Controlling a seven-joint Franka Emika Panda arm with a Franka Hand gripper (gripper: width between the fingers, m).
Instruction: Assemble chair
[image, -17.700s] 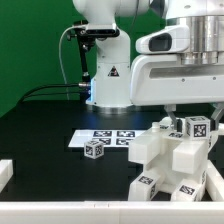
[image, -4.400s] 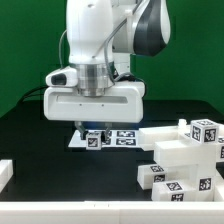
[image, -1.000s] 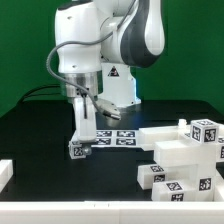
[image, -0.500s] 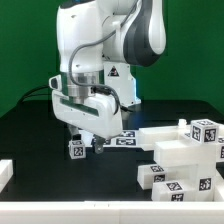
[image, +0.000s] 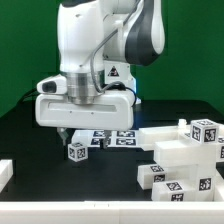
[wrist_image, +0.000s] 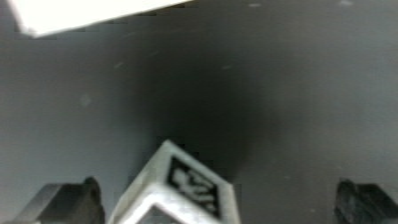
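Exterior view: tagged cube (image: 78, 151) lies lower-left of centre on the black table (image: 28, 128), just beneath the gripper (image: 80, 136), whose jaws stand wide, untouching; green wall (image: 20, 50) behind.

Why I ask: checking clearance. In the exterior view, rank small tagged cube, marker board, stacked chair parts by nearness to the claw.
1. Small tagged cube: just beneath the open claw.
2. Marker board: just behind, exterior view's right.
3. Stacked chair parts: exterior view's far right.
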